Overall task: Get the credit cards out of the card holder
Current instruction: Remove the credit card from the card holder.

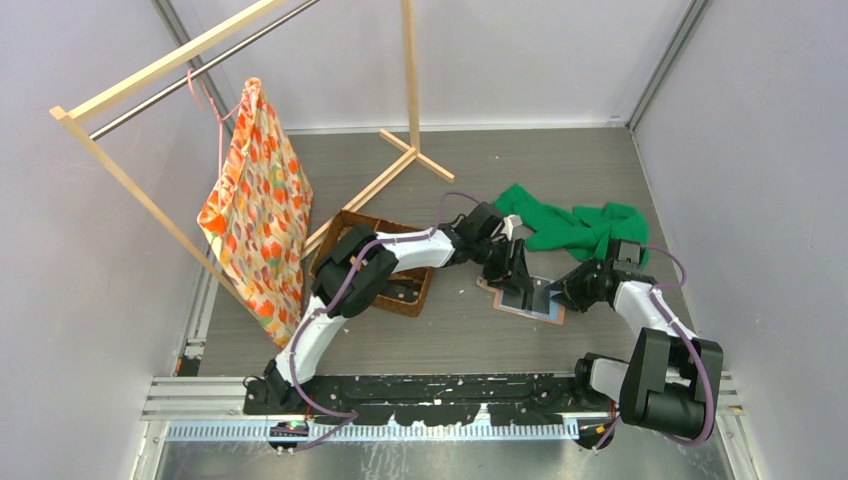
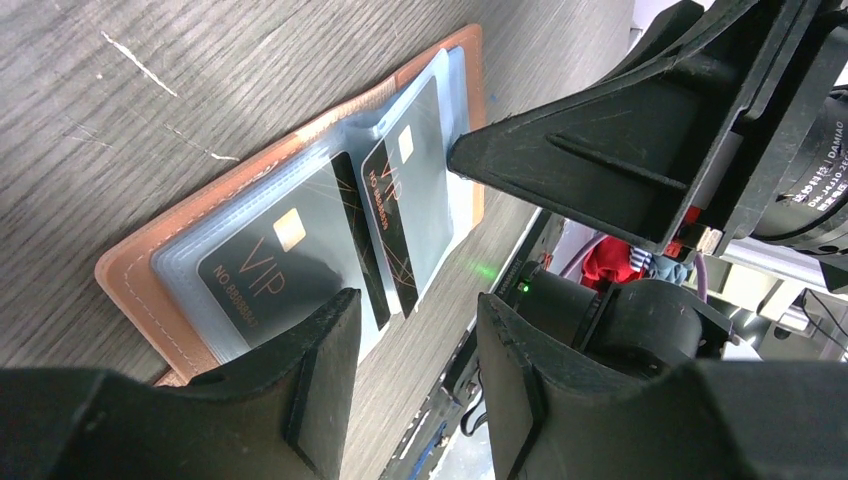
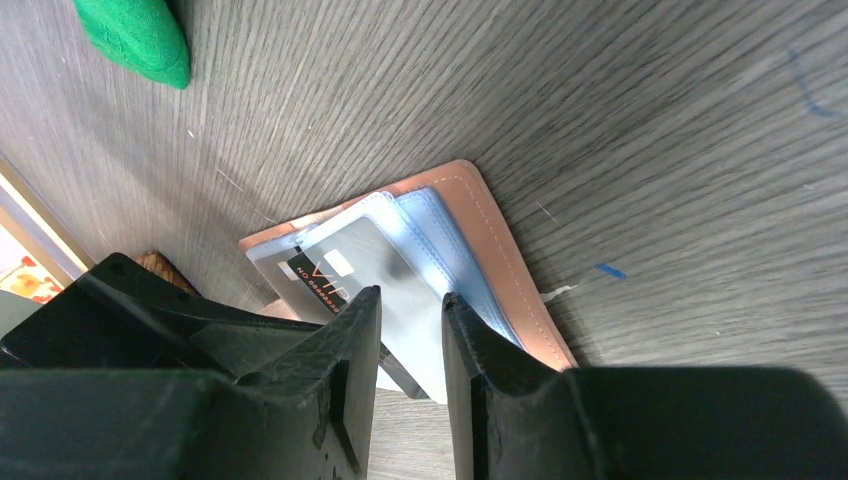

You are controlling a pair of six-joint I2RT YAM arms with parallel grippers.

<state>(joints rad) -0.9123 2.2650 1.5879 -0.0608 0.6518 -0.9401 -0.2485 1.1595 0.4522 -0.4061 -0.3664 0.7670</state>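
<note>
The salmon-pink card holder (image 1: 548,314) lies open on the table, its clear plastic sleeves fanned out. The left wrist view shows its leather edge (image 2: 140,275) and two black VIP cards (image 2: 262,272) (image 2: 405,205) inside the sleeves. My left gripper (image 1: 515,272) is open and empty, hovering over the holder's near edge (image 2: 415,345). My right gripper (image 1: 562,290) is narrowly open right over the sleeves (image 3: 410,320), with nothing between its fingers. Its fingertip (image 2: 470,155) touches a sleeve's edge. The right wrist view shows the holder (image 3: 485,235) and one card (image 3: 318,282).
A brown woven basket (image 1: 372,220) sits left of the holder, partly under my left arm. A green cloth (image 1: 575,225) lies behind it and also shows in the right wrist view (image 3: 135,35). A patterned garment (image 1: 255,210) hangs from a wooden rack (image 1: 410,80) at the back left.
</note>
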